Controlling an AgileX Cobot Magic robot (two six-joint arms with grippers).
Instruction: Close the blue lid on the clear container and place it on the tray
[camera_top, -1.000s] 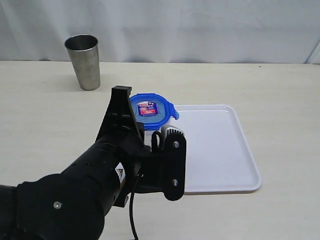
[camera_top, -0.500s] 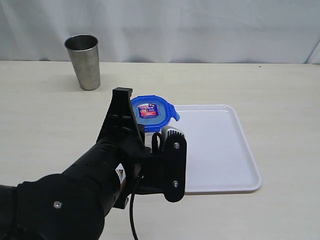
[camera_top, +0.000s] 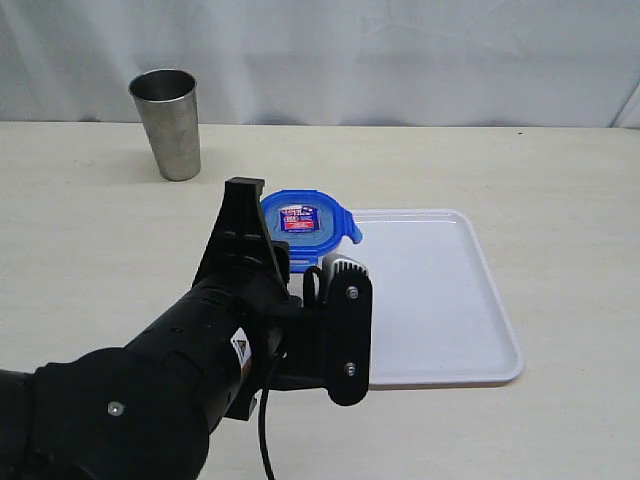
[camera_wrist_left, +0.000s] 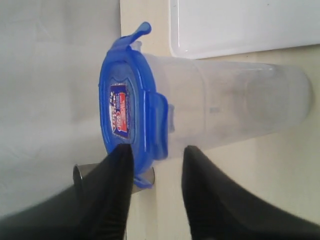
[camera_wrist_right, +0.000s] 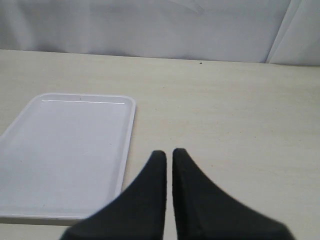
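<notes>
Lidded clear container (camera_wrist_left: 240, 105) stood beside the tray (camera_top: 440, 300)
The left pincer (camera_wrist_left: 157, 149) was spread beside the blue lid (camera_top: 305, 222), the right pincer (camera_wrist_right: 166, 154) pressed together; steel cup (camera_top: 168, 122) near tabletop's (camera_top: 560, 170) far edge.

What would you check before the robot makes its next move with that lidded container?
1. Blue lid seated on the clear container: ok.
2. All lid flaps snapped down: not ok, one flap sticks out.
3. Container standing on the tray: not ok, it stands beside it.
4. Bare room on the tray: ok.
5. Left hand open, gripping nothing: ok.
6. Right hand shut and empty, away from the container: ok.
</notes>
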